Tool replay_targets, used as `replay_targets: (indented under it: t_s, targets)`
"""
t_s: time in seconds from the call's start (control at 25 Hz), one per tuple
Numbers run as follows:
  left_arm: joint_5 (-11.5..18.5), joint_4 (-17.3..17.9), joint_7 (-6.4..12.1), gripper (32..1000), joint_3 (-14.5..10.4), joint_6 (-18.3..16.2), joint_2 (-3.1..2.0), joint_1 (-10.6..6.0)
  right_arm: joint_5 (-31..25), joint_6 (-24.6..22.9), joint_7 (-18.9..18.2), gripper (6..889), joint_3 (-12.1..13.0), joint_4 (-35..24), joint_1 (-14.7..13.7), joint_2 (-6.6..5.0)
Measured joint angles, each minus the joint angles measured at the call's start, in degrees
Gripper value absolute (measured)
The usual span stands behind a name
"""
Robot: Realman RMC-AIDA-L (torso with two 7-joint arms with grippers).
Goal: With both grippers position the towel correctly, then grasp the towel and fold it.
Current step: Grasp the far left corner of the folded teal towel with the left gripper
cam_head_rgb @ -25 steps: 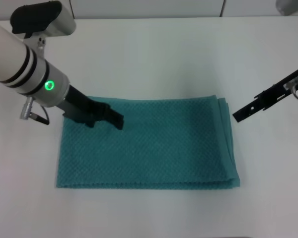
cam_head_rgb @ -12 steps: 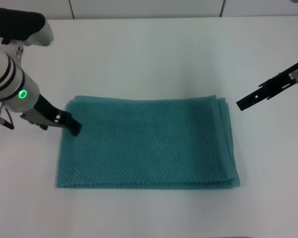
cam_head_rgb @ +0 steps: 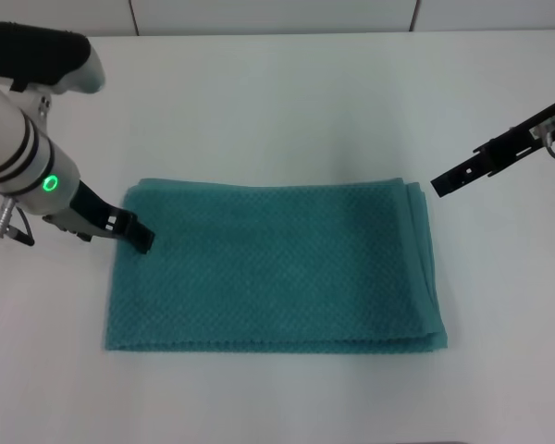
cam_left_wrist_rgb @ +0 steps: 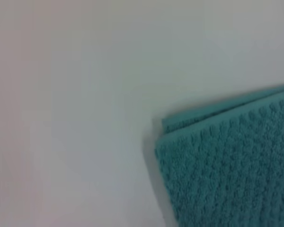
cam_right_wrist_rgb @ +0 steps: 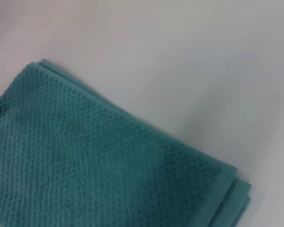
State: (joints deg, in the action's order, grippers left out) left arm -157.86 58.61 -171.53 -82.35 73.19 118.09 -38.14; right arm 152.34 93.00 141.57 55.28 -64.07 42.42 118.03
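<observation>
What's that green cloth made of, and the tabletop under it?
The towel looks like soft woven fabric, probably cotton or microfibre: a matte teal surface with a bumpy waffle weave and stacked, folded layers showing at its edges. The table looks like a smooth, hard white surface, perhaps laminate or painted board; it is plain and has only a faint sheen.

A plain white table (cam_head_rgb: 287, 92) carries one folded teal towel (cam_head_rgb: 277, 268), seemingly lying flat.

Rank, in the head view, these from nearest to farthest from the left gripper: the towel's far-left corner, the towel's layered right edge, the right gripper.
1. Far-left corner of the teal waffle-weave towel, right beside the left gripper.
2. Layered right edge, across the cloth.
3. Right gripper, slim black tips over the table beyond the towel's far-right corner; near that edge, ranked loosely.
</observation>
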Motion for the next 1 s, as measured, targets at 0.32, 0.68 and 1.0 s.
replay_targets:
  t_s: [0.32,0.68,1.0]
  targets:
    - [0.0,-4.0,-0.06,850,-1.5,-2.9,0.16,-0.87,-0.2,0.0,-0.1,863,0.0,0.1,0.0,-0.05]
    - [0.0,-5.1,-0.07,849,-2.8,-4.8,0.22,-0.92,-0.1,-0.6,-0.4,862,0.0,1.4,0.0,-0.09]
    - [-0.1,-5.3,-0.03,848,-2.8,-5.4,0.18,-0.92,-0.1,-0.6,-0.5,862,0.0,1.5,0.0,-0.09]
